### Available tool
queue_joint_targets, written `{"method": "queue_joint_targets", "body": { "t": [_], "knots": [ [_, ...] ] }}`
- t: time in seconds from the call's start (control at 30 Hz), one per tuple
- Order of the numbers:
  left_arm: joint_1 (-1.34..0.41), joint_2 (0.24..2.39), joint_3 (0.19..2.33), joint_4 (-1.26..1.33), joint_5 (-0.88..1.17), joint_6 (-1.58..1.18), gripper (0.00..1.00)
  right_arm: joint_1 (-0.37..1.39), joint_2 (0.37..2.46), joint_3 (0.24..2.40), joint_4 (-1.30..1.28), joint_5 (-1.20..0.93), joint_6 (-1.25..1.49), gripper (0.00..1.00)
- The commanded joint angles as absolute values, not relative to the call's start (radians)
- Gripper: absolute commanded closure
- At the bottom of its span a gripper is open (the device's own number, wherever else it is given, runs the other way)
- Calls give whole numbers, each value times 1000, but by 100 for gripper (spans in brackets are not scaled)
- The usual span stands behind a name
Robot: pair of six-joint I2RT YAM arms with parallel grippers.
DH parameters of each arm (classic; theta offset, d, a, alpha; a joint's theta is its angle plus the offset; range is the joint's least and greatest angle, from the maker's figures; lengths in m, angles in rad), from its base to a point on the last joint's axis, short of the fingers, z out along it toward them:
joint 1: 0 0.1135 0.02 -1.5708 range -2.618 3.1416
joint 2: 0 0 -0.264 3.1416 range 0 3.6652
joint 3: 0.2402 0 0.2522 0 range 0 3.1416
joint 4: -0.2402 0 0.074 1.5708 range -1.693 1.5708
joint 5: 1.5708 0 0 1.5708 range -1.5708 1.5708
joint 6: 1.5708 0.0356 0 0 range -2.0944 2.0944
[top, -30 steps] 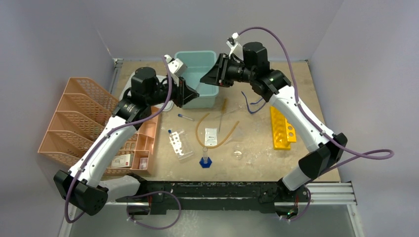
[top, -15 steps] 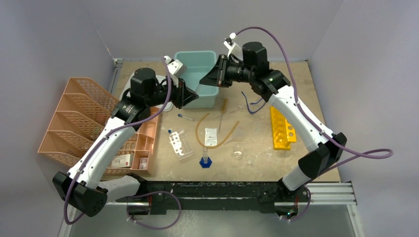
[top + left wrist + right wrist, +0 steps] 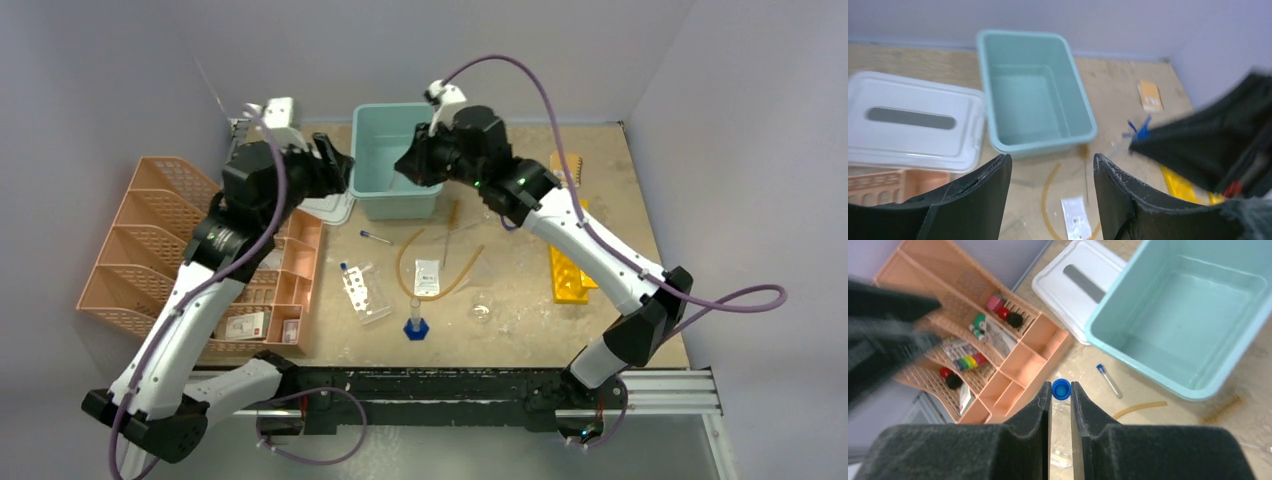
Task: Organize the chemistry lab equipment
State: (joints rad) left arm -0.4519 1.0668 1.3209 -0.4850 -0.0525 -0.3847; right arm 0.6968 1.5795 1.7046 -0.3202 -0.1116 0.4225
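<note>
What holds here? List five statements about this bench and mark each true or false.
1. The teal bin is empty. True.
2. The white lid sits inside the bin. False: it lies beside it.
3. The left gripper is open, holding nothing. True.
4. The amber tubing is in the bin. False: it lies on the table.
5. The blue-based cylinder lies on its side. False: it stands upright.
</note>
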Motion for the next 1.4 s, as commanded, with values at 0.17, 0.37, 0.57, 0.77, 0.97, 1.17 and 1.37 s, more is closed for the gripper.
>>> {"method": "queue_joint_targets", "body": {
  "t": [0.17,0.37,0.57,0.77,0.97,1.17,1.37],
  "knots": [
    [-449,910,1511,-667,-732,-554,40,1043,1609,1526,-87,332,197,90],
    [-449,894,1516,-707,-756,-565,40,1157,1681,1443,19,417,171,90],
    [-449,911,1499,-730,-747,-570,40,1210,1727,1347,192,420,165,90],
    [-449,920,1482,-746,-716,-591,40,1215,1749,1285,283,372,165,89],
    [-449,933,1482,-750,-702,-604,40,1215,1805,1278,306,308,168,89],
    [-449,939,1489,-743,-702,-607,40,1214,1845,1282,313,256,121,90],
    [-449,953,1493,-745,-702,-618,40,1212,1857,1268,336,261,103,90]
  ]
}}
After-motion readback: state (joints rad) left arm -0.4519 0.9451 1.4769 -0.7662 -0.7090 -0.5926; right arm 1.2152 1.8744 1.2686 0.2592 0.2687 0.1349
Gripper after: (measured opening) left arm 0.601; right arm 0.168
